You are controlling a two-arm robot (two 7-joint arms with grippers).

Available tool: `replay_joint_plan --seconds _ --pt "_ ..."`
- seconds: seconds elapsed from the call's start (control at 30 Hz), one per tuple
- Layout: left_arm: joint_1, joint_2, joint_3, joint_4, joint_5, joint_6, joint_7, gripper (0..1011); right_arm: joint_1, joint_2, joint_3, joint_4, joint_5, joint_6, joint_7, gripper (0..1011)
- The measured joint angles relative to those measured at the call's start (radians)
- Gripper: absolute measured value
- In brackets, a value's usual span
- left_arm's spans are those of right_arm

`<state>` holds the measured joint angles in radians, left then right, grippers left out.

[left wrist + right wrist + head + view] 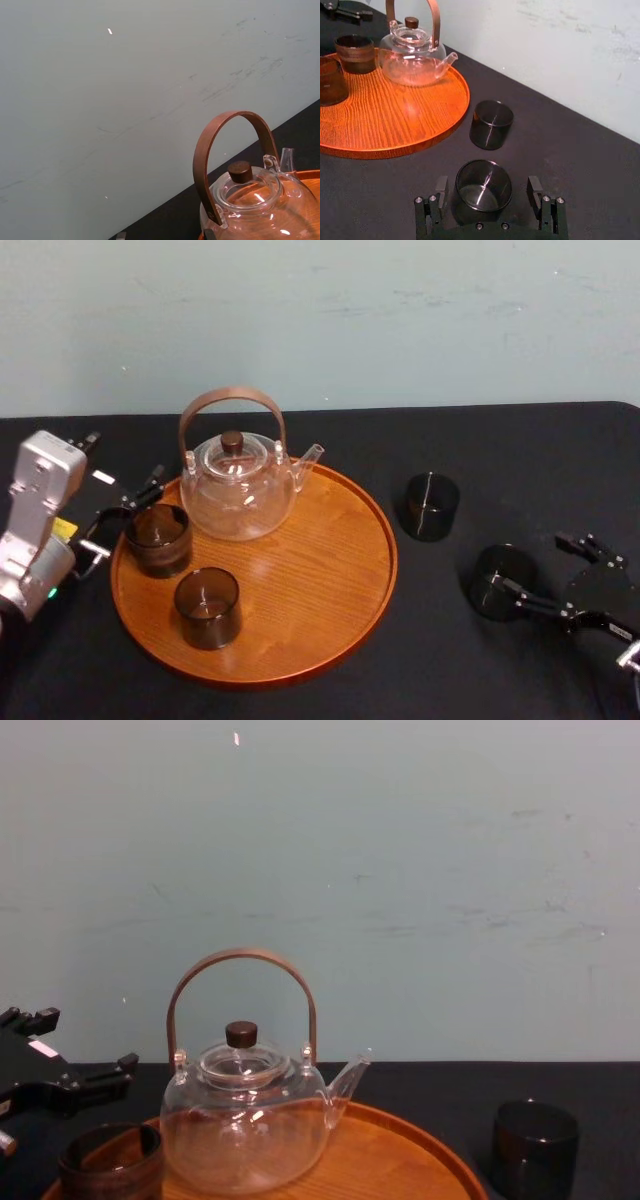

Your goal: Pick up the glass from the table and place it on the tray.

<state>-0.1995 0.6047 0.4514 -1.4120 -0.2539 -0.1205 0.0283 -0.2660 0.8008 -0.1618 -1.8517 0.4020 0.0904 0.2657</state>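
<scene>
Right of the tray, the glass stands on the table ahead of and below the right gripper's spread fingers, which must still move down and forward to close squarely at mid-height, clear of the other glass; the left gripper, spread, sits left of the tray.
</scene>
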Motion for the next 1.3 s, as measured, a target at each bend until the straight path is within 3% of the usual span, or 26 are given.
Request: replay_joint_plan --seconds 0.63,1.3 --pt "0.000 0.000 0.000 0.000 0.000 0.000 0.000 1001 0.027 -0.043 0.007 0.016 -0.005 0.133 0.040 1002" --pt "0.000 0.000 0.000 0.000 0.000 0.000 0.000 1001 0.093 -0.098 -0.006 0.071 -0.016 0.212 0.090 1002"
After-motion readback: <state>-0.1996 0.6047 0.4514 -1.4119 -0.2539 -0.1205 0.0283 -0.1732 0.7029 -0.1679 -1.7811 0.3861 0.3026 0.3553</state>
